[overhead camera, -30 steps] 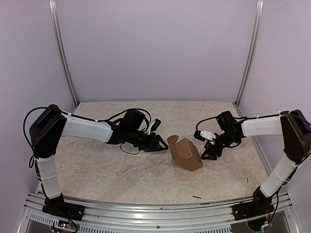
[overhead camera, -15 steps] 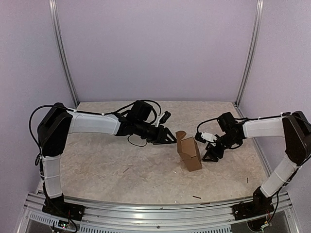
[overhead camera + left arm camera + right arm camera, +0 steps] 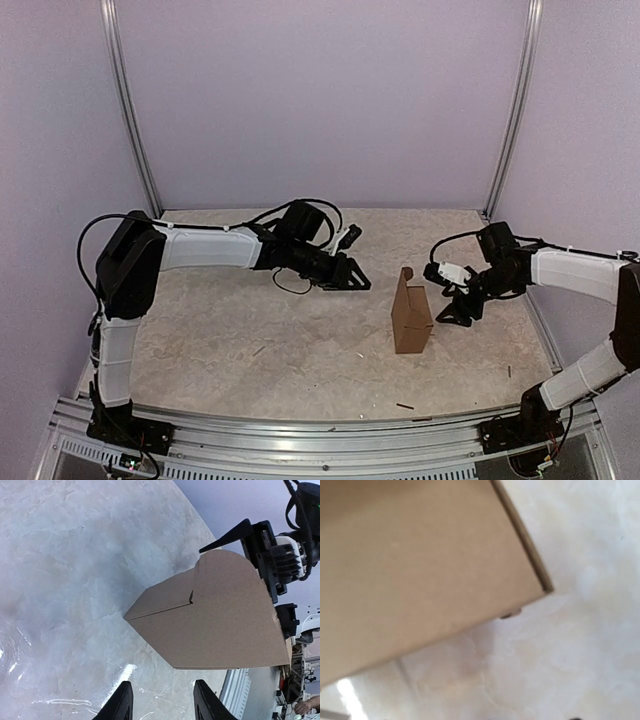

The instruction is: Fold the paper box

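The paper box (image 3: 411,312) stands upright on the table as a small brown cardboard block, with a rounded flap sticking up at its top. It shows side-on in the left wrist view as the paper box (image 3: 220,620), and it fills the upper left of the right wrist view as the paper box (image 3: 420,555). My left gripper (image 3: 350,280) hovers left of it and farther back, clear of it, and the left gripper (image 3: 162,702) is open with only table between its fingers. My right gripper (image 3: 450,298) sits just right of the box, not touching, jaws spread wide.
Tiny dark scraps lie on the table (image 3: 220,330): one scrap (image 3: 404,406) near the front, another scrap (image 3: 258,350) left of centre. A black cable (image 3: 290,287) loops under the left wrist. The aluminium rail (image 3: 300,425) runs along the front edge.
The box has gone from lying tilted to standing upright. My left gripper has pulled away from it, farther back and right. My right gripper has drawn back to the right.
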Action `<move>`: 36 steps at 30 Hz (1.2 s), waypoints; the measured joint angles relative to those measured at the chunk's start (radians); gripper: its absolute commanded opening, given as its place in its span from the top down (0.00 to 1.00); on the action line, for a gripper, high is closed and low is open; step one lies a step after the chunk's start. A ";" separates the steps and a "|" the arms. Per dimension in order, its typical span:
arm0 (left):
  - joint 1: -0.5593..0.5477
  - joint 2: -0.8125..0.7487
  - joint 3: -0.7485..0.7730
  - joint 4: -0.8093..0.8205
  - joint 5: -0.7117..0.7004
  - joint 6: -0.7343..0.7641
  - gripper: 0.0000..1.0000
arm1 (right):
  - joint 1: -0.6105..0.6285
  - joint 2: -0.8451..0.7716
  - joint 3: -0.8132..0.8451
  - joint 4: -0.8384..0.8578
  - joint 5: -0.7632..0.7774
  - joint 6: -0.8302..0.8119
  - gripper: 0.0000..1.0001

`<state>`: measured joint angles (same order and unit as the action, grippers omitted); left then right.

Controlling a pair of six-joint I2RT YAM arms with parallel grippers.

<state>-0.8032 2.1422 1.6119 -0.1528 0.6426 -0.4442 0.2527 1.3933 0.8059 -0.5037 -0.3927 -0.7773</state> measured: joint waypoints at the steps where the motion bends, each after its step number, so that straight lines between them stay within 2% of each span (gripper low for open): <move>1: -0.002 -0.002 -0.005 -0.006 -0.017 0.015 0.60 | -0.003 -0.010 0.000 -0.003 -0.006 -0.012 0.25; 4: -0.014 -0.044 -0.101 -0.005 -0.082 0.074 0.60 | -0.006 -0.010 0.000 -0.005 -0.014 -0.039 0.26; 8: -0.075 -0.164 -0.328 0.004 -0.191 0.161 0.59 | -0.006 0.005 0.000 -0.003 -0.015 -0.063 0.36; 12: -0.152 -0.250 -0.446 0.011 -0.299 0.194 0.61 | 0.013 0.014 -0.010 -0.031 -0.031 -0.076 0.43; 14: -0.163 -0.285 -0.489 0.038 -0.342 0.197 0.61 | 0.053 -0.006 -0.036 -0.031 -0.029 -0.080 0.45; 17: -0.151 -0.346 -0.557 0.085 -0.418 0.199 0.62 | 0.192 -0.070 -0.088 -0.056 -0.020 -0.075 0.47; 23: -0.130 -0.447 -0.613 0.147 -0.526 0.199 0.61 | 0.452 -0.080 -0.083 -0.063 -0.013 -0.031 0.42; 26: -0.126 -0.477 -0.627 0.178 -0.548 0.199 0.61 | 0.528 -0.044 -0.051 -0.056 -0.013 -0.008 0.41; 31: -0.130 -0.484 -0.647 0.212 -0.538 0.202 0.61 | 0.536 -0.042 -0.035 -0.060 0.026 0.002 0.39; 36: -0.183 -0.484 -0.682 0.232 -0.525 0.228 0.60 | 0.518 -0.207 -0.057 -0.156 0.078 0.000 0.38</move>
<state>-0.9863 1.6581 0.9298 0.0795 0.1181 -0.2165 0.7704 1.1866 0.7486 -0.6594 -0.3149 -0.7773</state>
